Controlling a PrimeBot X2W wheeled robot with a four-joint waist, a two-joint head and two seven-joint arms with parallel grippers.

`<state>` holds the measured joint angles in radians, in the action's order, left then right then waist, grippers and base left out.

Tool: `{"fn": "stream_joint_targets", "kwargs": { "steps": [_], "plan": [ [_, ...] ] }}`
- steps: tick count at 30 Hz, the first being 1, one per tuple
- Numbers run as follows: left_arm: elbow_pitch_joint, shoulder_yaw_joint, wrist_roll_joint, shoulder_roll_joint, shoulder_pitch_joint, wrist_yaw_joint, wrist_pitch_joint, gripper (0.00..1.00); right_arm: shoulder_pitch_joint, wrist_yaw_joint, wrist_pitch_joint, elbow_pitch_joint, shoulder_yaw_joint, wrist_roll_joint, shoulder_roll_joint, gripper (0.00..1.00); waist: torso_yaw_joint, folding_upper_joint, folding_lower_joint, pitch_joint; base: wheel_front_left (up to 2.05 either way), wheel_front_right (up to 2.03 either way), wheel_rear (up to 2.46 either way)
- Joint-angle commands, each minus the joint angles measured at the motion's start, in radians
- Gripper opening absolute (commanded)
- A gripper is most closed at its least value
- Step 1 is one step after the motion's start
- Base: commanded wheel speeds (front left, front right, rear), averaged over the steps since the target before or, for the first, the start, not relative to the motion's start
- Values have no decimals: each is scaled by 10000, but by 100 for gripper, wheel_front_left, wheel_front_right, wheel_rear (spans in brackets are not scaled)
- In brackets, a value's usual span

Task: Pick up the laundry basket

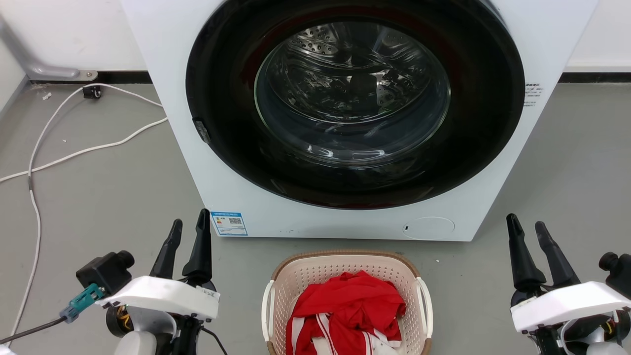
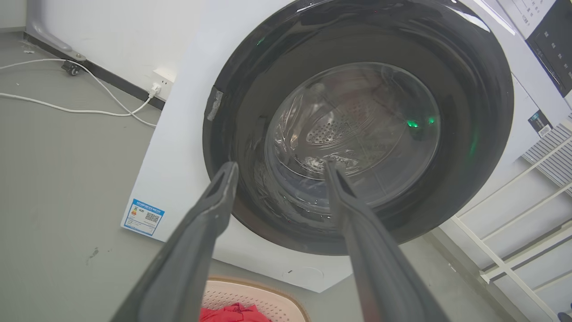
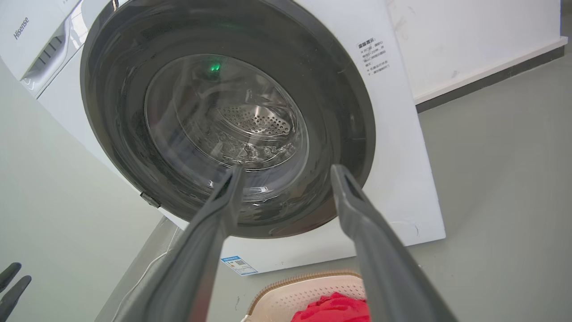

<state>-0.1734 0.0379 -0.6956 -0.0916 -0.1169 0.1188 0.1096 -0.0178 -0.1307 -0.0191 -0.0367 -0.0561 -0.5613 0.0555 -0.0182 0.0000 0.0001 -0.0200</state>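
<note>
Fingers of the left gripper (image 1: 190,219) and right gripper (image 1: 525,222) stand spread and empty, flanking the laundry basket (image 1: 315,273) on the floor before the washer (image 1: 345,113). It is likely light, stiff plastic under soft red clothing (image 1: 350,301). Take its white handles (image 1: 266,310), plain in the head view; the wrist views catch its far rim.

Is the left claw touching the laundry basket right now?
Apart. The head view shows a strip of grey floor between the left claw and the laundry basket.
</note>
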Motion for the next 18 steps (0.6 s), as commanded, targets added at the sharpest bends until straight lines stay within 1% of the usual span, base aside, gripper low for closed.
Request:
{"fn": "stream_joint_targets", "kwargs": {
  "steps": [1, 18],
  "plan": [
    [86, 56, 278, -89, -314, -37, 84, 100, 30, 0, -6, 179, -32, 319, -8, 100, -3, 0, 0, -1, 0, 0, 0],
    [-195, 338, 2182, -187, -487, -142, 540, 100, 215, 0, -70, 476, -49, 2386, -27, 100, -41, 0, -1, -63, 0, 0, 0]
  ]
}}
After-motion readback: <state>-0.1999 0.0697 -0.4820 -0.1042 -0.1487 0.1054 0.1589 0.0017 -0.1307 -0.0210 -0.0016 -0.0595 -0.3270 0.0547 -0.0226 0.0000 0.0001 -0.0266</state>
